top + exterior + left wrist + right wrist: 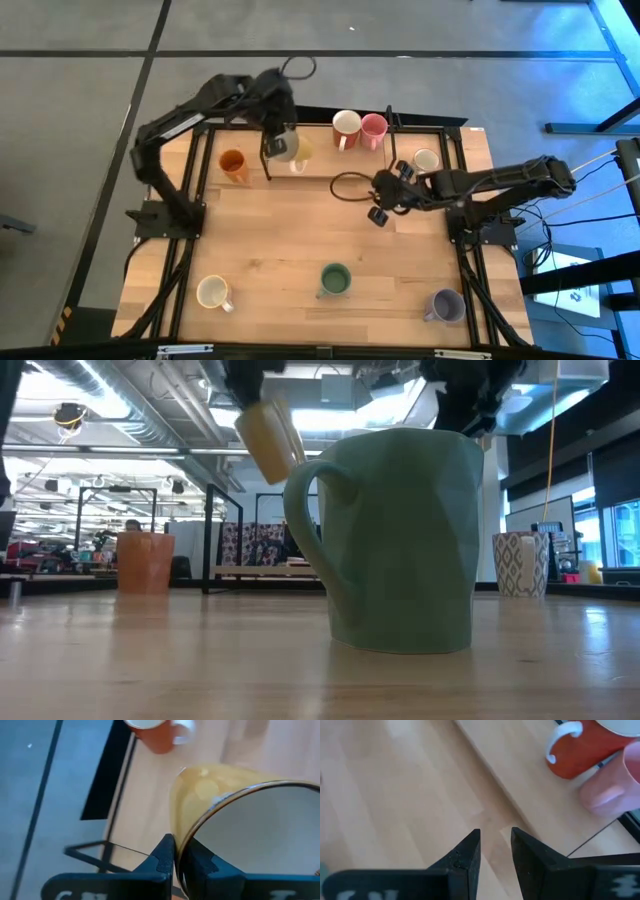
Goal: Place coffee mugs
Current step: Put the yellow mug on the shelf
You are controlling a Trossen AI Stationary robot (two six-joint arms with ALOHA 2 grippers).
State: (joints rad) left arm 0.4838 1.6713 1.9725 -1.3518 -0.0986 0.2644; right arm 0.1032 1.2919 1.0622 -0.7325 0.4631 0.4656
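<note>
My left gripper [284, 146] is shut on a yellow-cream mug [291, 149], held above the table's far left part; in the low view the mug [268, 436] hangs tilted, well clear of the wood. An orange mug [233, 165] stands just left of it. A red-and-white mug [346, 128] and a pink mug [373, 130] stand together at the far edge. A white mug [426, 160] stands at the far right. A cream mug [213, 292], a green mug [335, 280] and a lavender mug [445, 305] stand along the near edge. My right gripper [386, 198] hovers over the middle right, slightly open and empty. My left gripper pinches the yellow-cream mug's rim and wall [183, 843], one finger [164, 856] outside and the other [199, 861] inside the mouth. The fingers come from above, slanting down. The mug is lifted clear of the table and tilted.
The table's black frame rails [200, 180] run along both sides. The wood in the middle of the table [290, 230] is bare. The red-and-white mug [580, 750] and the pink mug [615, 785] lie ahead of my right gripper [494, 840].
</note>
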